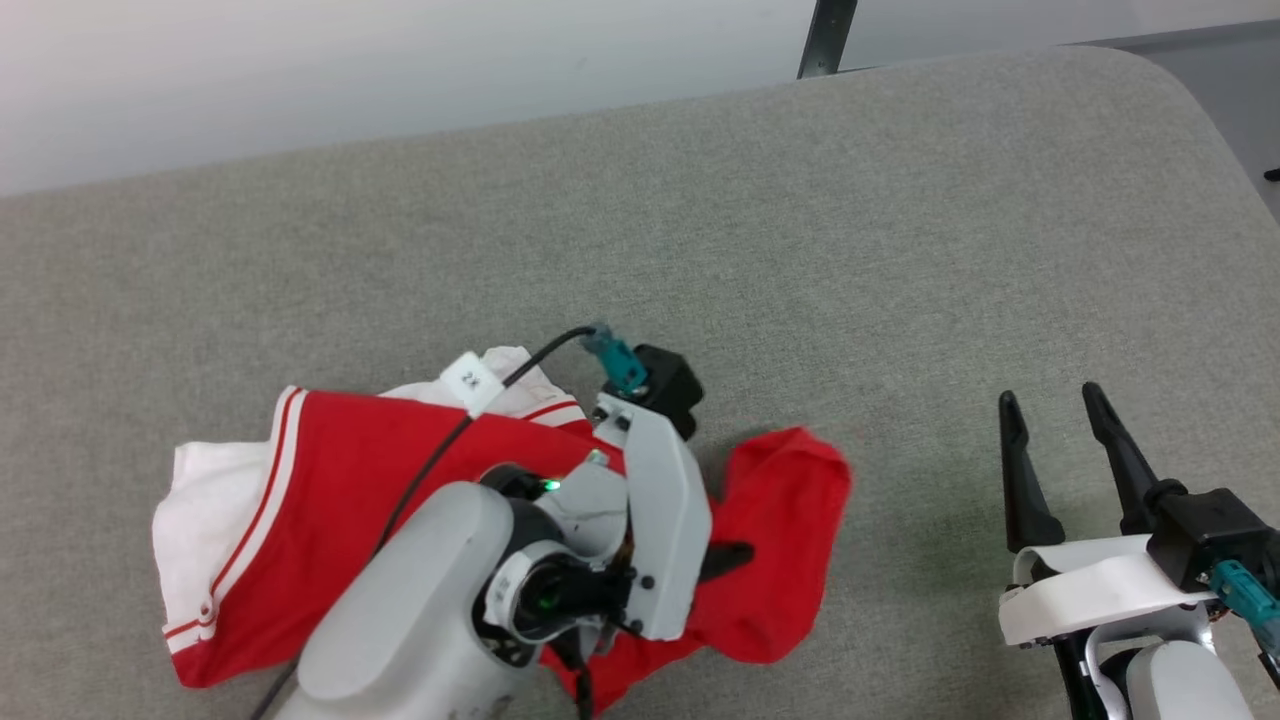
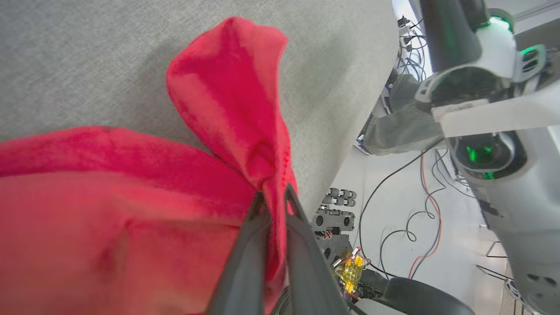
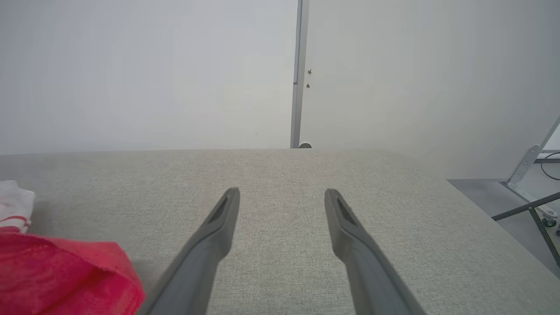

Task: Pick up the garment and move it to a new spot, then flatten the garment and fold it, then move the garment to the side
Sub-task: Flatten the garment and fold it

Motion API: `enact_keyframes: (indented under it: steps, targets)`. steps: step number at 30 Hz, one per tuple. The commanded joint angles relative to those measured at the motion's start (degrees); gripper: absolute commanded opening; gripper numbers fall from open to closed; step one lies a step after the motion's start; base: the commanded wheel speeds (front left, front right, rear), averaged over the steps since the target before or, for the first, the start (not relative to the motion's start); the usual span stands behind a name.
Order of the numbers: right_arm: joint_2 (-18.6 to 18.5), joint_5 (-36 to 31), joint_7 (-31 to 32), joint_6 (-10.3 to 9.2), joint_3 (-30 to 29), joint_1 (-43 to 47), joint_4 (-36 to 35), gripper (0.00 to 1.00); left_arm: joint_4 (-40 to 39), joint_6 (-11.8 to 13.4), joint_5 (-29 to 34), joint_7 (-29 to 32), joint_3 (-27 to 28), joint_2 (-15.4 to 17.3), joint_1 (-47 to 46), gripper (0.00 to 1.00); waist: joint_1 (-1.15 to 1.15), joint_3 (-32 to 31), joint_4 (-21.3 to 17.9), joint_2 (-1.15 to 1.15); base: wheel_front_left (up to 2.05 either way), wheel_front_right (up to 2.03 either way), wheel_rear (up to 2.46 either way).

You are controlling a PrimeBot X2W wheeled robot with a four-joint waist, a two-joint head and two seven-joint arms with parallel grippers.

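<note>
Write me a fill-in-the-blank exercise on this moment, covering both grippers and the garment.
1. The left gripper is ____ on a red fold of the garment.
2. The right gripper, apart from the garment, has its jaws ____.
3. The sleeve at the garment's left end in the head view is ____ with red-striped trim.

Missing words: shut; open; white.
</note>
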Motion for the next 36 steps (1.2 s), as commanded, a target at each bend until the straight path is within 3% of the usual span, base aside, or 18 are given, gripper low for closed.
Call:
enact_keyframes:
  steps: [1, 8, 13, 24, 36]
  targets:
    - [0.1, 0.3, 0.0, -0.08, 0.3, -0.3, 0.1, 1.00, 0.1, -0.2, 0.6, -0.5, 0.1, 0.5, 0.0, 1.00, 0.00, -0.3, 0.0, 0.00, 0.00, 0.00, 0.00]
    - [0.0, -1.3, 0.0, -0.08, 0.5, 1.7, 1.2, 1.00, -0.1, -0.5, 0.7, -3.0, 3.2, 3.1, -0.6, 1.00, 0.00, -5.6, 2.6, 0.00, 0.00, 0.00, 0.00]
    - [0.0, -2.6, 0.0, -0.08, 0.7, 3.3, 2.3, 1.00, -1.0, -0.9, 1.4, -8.1, 6.8, 5.4, 1.2, 1.00, 0.00, -10.8, 6.0, 0.00, 0.00, 0.00, 0.00]
    - [-1.2, -1.2, 1.8, -0.08, 2.9, 5.2, 2.0, 1.00, -0.6, -6.1, 6.4, -25.4, 10.8, 11.9, 7.6, 1.00, 0.00, -16.0, 15.1, 0.00, 0.00, 0.00, 0.00]
    - [-3.1, 1.6, 3.6, -0.08, 5.4, 6.1, 1.9, 1.00, 3.8, -6.6, 13.7, -47.5, 14.3, 17.3, 15.7, 1.00, 0.00, -18.5, 23.8, 0.00, 0.00, 0.00, 0.00]
